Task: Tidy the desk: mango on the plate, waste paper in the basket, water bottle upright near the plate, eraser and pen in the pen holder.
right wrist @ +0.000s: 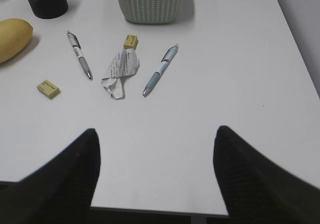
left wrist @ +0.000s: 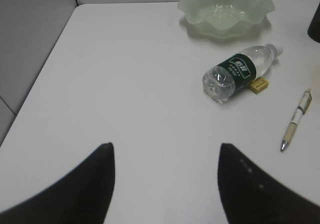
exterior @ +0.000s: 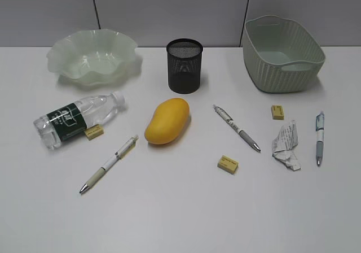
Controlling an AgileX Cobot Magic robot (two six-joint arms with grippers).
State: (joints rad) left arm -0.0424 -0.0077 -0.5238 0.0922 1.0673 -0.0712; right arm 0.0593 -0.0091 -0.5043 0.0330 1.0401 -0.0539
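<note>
The desk [exterior: 180, 219] is a plain white tabletop that fills the scene. At its far right stands the basket [exterior: 283, 53], pale green with woven-look sides, and at the far left sits the plate [exterior: 93, 55], a ruffled translucent green dish holding nothing. Between them, at the far middle, the black mesh pen holder [exterior: 184, 65] stands upright. The water bottle [exterior: 79, 118] lies on its side at the left, its long axis slanting from near left to far right, with the white cap pointing toward the far right. A small yellow eraser [exterior: 93, 131] lies just beside its label. The mango [exterior: 167, 120] lies in the middle, its long axis running from near left up to far right. The waste paper [exterior: 286, 144] lies crumpled at the right, in front of the basket. Three pens lie flat: a beige pen [exterior: 109, 164] at the left with its tip toward near left, a grey pen [exterior: 237, 128] with its tip toward near right, and a blue pen [exterior: 319, 137] lying near to far, tip near. Two further erasers lie at centre [exterior: 228, 164] and at right [exterior: 277, 112]. The left gripper [left wrist: 165, 184] and the right gripper [right wrist: 155, 174] hang over bare desk, jaws wide apart, holding and touching nothing.
</note>
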